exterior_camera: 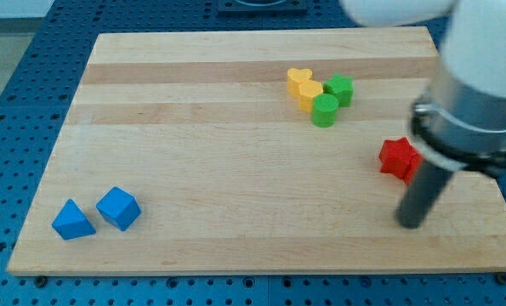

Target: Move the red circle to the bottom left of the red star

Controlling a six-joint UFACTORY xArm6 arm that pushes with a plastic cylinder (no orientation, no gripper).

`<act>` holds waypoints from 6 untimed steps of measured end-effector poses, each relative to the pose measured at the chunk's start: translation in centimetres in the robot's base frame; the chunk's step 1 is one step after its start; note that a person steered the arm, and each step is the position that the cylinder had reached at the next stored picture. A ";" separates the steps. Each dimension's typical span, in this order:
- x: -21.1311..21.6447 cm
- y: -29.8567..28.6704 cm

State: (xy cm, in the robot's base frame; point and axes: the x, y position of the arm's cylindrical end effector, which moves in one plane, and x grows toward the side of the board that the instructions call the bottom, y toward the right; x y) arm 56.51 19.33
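Observation:
The red star (395,156) lies on the wooden board (235,170) at the view's right. A further bit of red (415,167) shows at its right edge, against the rod. I cannot tell whether this is the red circle, which does not show clearly anywhere. My dark rod comes down from the arm at the view's right. My tip (410,223) rests on the board just below and slightly right of the red star, a short way from it.
A yellow heart (299,79), a yellow block (310,94), a green block (340,88) and a green circle (325,110) cluster at the view's top centre-right. A blue triangle (71,220) and a blue cube (118,208) sit at the bottom left. The arm's white and grey body (482,76) hides the board's right edge.

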 end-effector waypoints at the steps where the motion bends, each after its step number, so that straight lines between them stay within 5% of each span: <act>1: -1.4 5.8; 3: -5.8 7.1; 6: -5.0 0.7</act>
